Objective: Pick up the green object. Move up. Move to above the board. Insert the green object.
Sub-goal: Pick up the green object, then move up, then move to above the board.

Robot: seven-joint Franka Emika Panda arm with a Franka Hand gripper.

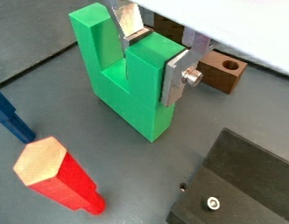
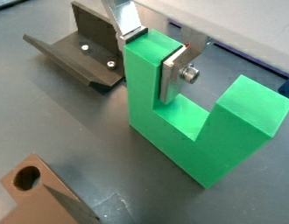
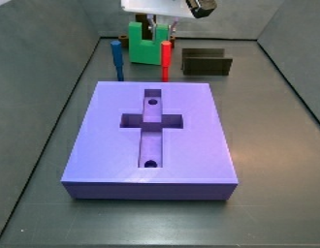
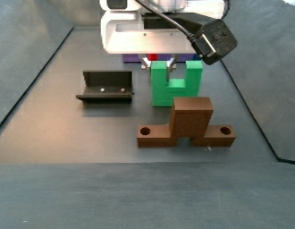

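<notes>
At the far end of the floor from the board (image 3: 149, 131), the gripper (image 1: 158, 54) stands over the green object (image 1: 126, 83), with its fingers (image 1: 178, 77) closed around one of the two upright prongs; both wrist views show a plate flat against each side of that prong. The green object appears to rest on the floor, base down, so the lift is judged not yet begun. Risk one: the grip is on one prong only, off the piece's centre, so the free prong (image 2: 246, 101) may sag and tilt the piece during the lift. A tilted piece is likely to jam at the cross-shaped recess (image 3: 151, 120). Risk two: the red peg (image 3: 164, 58) and blue peg (image 3: 117, 60) stand just beside the green object in a side view; any sideways travel before full height is gained could knock them. Risk three: the brown block (image 4: 186, 123) lies near the piece on another side and could be clipped likewise.
</notes>
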